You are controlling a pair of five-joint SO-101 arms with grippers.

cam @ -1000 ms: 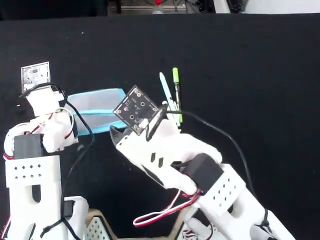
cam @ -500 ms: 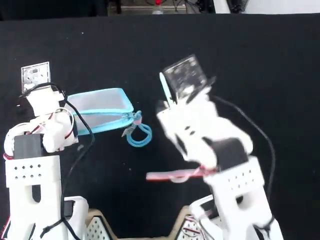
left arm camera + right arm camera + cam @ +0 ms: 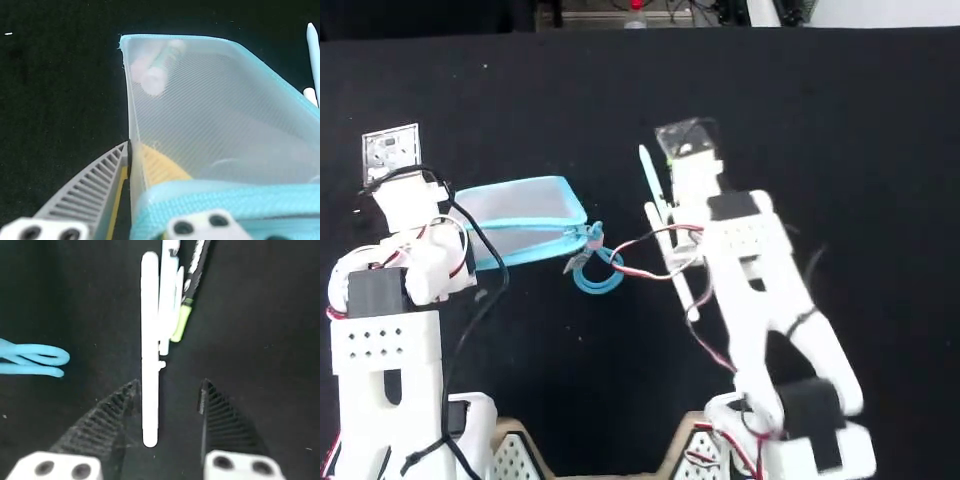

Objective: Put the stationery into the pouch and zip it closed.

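A light-blue mesh pouch (image 3: 523, 218) lies at the left of the black table, its zipper end with a blue loop (image 3: 599, 270) pointing right. My left gripper (image 3: 126, 165) is shut on the pouch's (image 3: 210, 125) left edge, and a white stick-shaped item (image 3: 154, 70) lies inside. Right of the pouch lie a pale pen (image 3: 647, 168) and a green pen, side by side. My right gripper (image 3: 668, 200) hangs over them, open. In the right wrist view the white pen (image 3: 150, 350) runs along one finger (image 3: 122, 402), the green pen (image 3: 183, 320) sits farther out, and the gripper (image 3: 170, 387) holds nothing.
A small square camera board sits at the far left on the left arm. The blue loop (image 3: 32, 358) rests a short way from the pens. Black tabletop (image 3: 840, 150) stretches to the right and to the back.
My right arm swung from over the pouch's zipper end to over the pens, uncovering the zipper and loop. The left arm and the pouch stayed put.
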